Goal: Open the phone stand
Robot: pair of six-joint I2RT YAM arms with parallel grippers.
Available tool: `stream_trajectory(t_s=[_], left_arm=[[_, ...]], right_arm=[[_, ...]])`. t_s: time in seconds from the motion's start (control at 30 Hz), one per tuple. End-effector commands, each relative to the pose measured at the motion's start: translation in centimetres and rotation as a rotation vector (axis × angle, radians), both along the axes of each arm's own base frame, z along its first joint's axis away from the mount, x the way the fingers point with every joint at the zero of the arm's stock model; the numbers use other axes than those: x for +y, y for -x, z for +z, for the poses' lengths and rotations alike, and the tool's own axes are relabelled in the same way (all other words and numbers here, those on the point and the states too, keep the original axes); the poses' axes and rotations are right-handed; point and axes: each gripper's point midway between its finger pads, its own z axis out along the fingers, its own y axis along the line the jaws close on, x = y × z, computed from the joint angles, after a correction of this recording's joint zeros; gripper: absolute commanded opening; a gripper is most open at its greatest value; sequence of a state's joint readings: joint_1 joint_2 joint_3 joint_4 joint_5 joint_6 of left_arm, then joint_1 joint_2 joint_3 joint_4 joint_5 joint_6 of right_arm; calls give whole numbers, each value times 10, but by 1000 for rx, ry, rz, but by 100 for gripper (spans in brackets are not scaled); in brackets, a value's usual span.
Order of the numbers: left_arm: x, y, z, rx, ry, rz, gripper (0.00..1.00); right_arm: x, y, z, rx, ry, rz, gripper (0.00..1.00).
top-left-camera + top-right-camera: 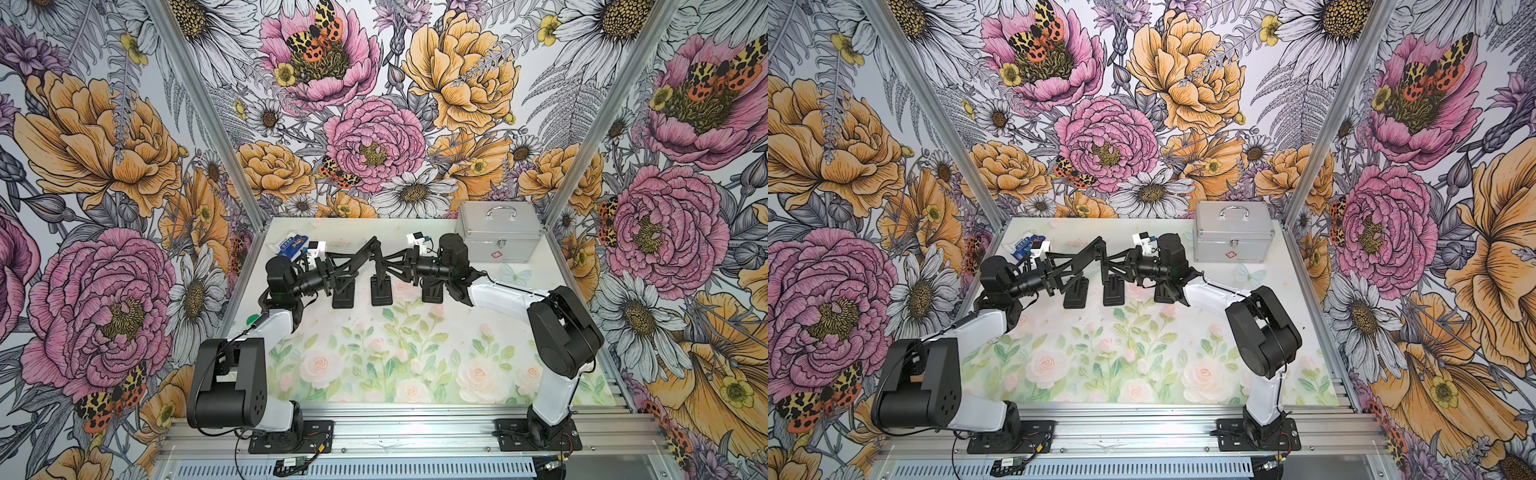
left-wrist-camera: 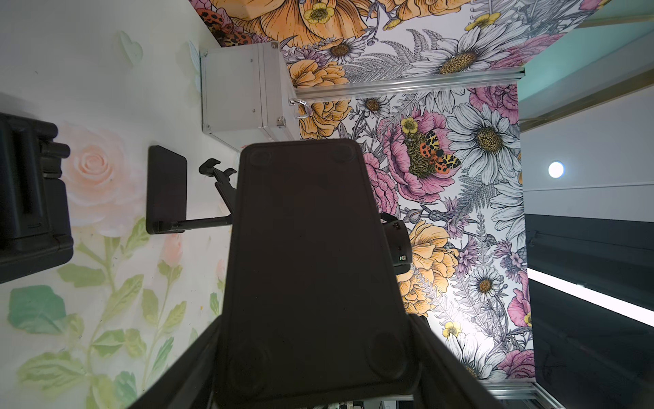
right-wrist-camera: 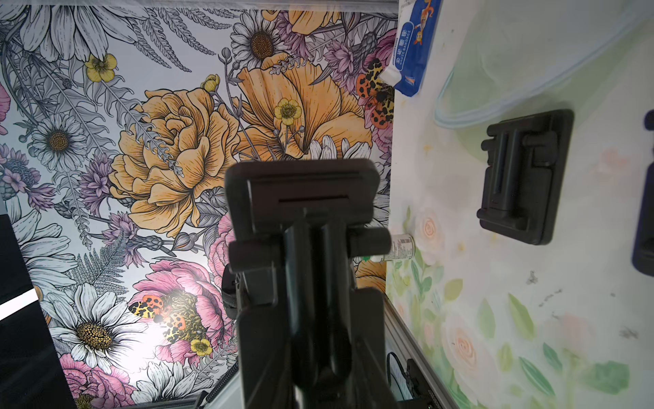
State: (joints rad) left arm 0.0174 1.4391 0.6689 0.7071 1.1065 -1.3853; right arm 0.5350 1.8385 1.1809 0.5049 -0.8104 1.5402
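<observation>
Floral-mat table point(image 1: 415, 365), flower-print walls, silver case point(image 1: 498, 237) at the far right. The phone stand point(image 1: 378, 255) is off the mat, held mid-air at centre between both arms, over a row of three other black stands point(image 1: 381, 291). Left gripper point(image 2: 316, 318) is clamped across the wide base plate, with the underside facing its wrist camera; right gripper point(image 3: 311, 311) pinches the narrower hinge-arm side, jaws much closer together, and the stand's arm looks angled away from the base.
</observation>
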Motion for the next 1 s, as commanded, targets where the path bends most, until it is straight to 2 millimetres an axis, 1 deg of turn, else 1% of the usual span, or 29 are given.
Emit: stream_trajectory(t_s=[0.0,0.13,0.27,0.3,0.33,0.37,0.43,0.53,0.67,0.77,0.83,0.97], left_arm=[[18,-6,16,-103,-19,74,46],[12,-4,16,-104,-19,72,45],[11,-2,17,-106,-19,71,45],[11,-2,18,-109,-19,71,46],[11,-2,18,-111,-19,70,45],[12,-2,19,-112,-19,71,45],[12,-2,20,-116,-19,74,45],[12,-2,21,-119,-19,74,45],[13,-2,18,-116,-22,75,45],[13,-2,17,-116,-24,74,45],[12,-2,16,-112,-25,74,45],[12,-2,15,-113,-27,73,45]], right_arm=[[-23,-31,23,-18,-8,-118,0],[-10,-31,33,-42,-3,-94,0],[-1,-30,36,-53,17,-73,0],[-1,-30,36,-59,31,-70,4],[-1,-30,36,-67,48,-68,12],[-2,-29,36,-77,69,-65,17],[-5,-28,36,-109,154,-60,25],[-14,-26,40,-180,300,-65,35],[-25,-24,45,-273,471,-76,36],[-30,-17,44,-342,629,-59,36],[-28,-11,46,-407,728,-42,36],[-18,-1,55,-522,860,-33,38]])
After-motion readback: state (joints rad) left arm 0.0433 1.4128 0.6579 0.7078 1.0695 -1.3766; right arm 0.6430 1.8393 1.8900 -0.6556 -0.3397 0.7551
